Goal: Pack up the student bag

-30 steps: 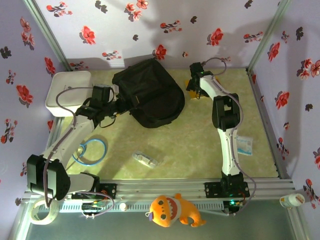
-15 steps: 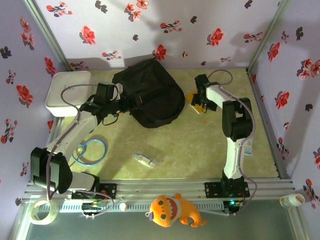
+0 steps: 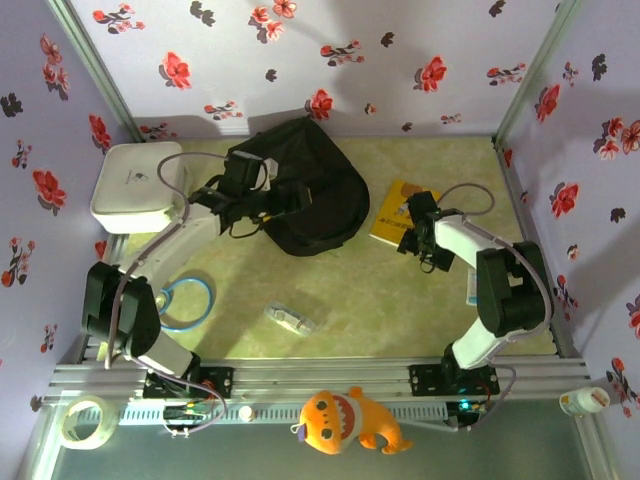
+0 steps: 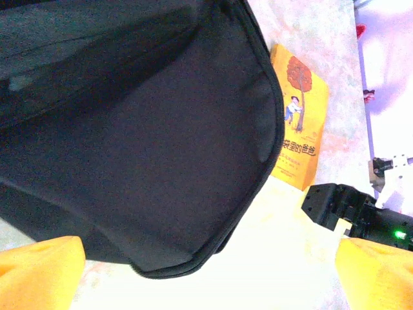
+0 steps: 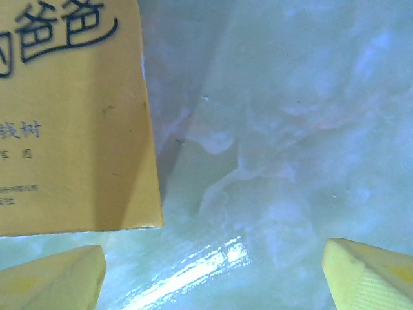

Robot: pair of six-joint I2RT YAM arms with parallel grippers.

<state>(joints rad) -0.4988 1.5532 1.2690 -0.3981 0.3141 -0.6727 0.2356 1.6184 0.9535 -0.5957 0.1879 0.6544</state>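
I log: backpack (image 3: 300,195), upper centre; book (image 3: 396,212) beside it on counter (image 3: 350,290), unpacked; left jaws, right jaws wide, empty.

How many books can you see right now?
1: a yellow book lying flat just right of the bag. More could be hidden inside or under the bag.
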